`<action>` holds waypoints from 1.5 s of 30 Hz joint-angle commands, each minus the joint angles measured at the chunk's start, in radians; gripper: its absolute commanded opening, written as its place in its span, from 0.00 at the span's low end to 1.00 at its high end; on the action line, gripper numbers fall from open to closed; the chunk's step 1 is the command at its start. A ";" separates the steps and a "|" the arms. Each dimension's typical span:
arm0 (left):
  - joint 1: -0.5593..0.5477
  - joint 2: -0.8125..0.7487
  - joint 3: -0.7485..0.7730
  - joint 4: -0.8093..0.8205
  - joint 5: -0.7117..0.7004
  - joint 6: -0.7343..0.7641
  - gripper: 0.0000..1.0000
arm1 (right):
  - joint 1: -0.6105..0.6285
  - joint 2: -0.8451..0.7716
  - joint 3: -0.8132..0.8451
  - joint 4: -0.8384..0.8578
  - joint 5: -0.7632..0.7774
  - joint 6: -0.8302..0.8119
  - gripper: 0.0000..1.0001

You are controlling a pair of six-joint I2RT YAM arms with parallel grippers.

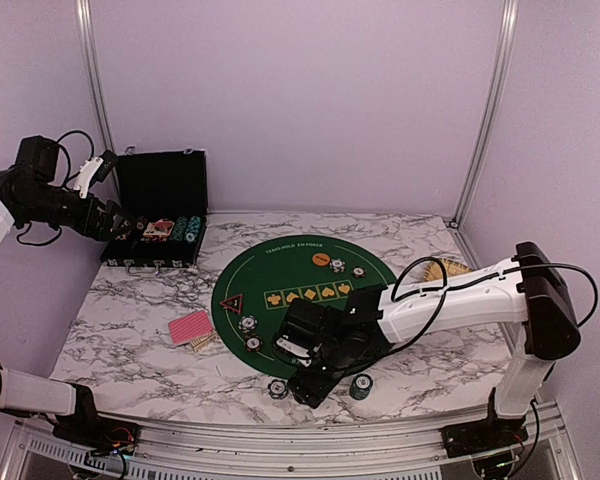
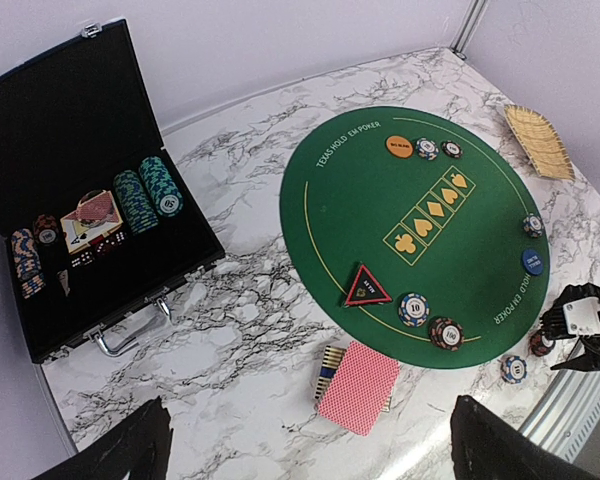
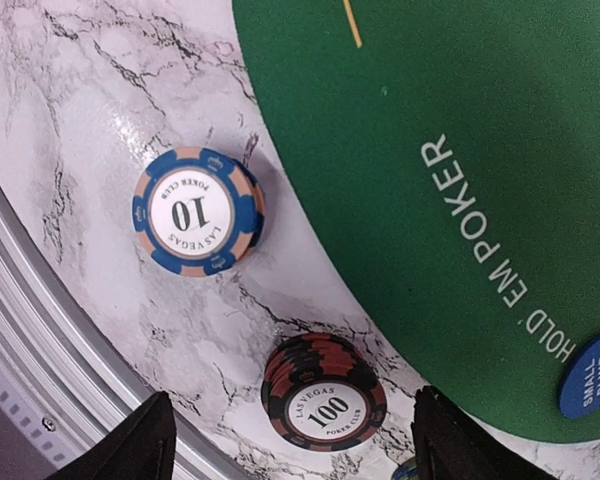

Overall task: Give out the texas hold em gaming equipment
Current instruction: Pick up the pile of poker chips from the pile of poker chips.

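Job's abt half done, I think. On the green mat: orange button, blue button, triangle marker, some chip piles. Left to do: black case holds lots of chips, and the card deck sits on the marble table, just off the mat.

My R gripper hangs low over the 100 chip pile, jaws spread, pinching nothing. The 10 chip pile is beside it. L gripper is near the case, jaws spread, empty.

Chips lie flat, face up; round, so no long side. Deck lies back up. In L wrist view its long side slants low-left to up-right.
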 commanded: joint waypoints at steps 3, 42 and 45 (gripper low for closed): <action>-0.005 0.000 0.024 -0.026 0.010 0.011 0.99 | -0.023 0.012 -0.008 0.034 -0.035 -0.013 0.75; -0.004 -0.013 0.020 -0.026 -0.002 0.025 0.99 | -0.044 0.026 -0.056 0.044 -0.054 -0.024 0.40; -0.004 -0.014 0.021 -0.026 -0.003 0.027 0.99 | -0.046 0.028 -0.057 0.042 -0.052 -0.026 0.34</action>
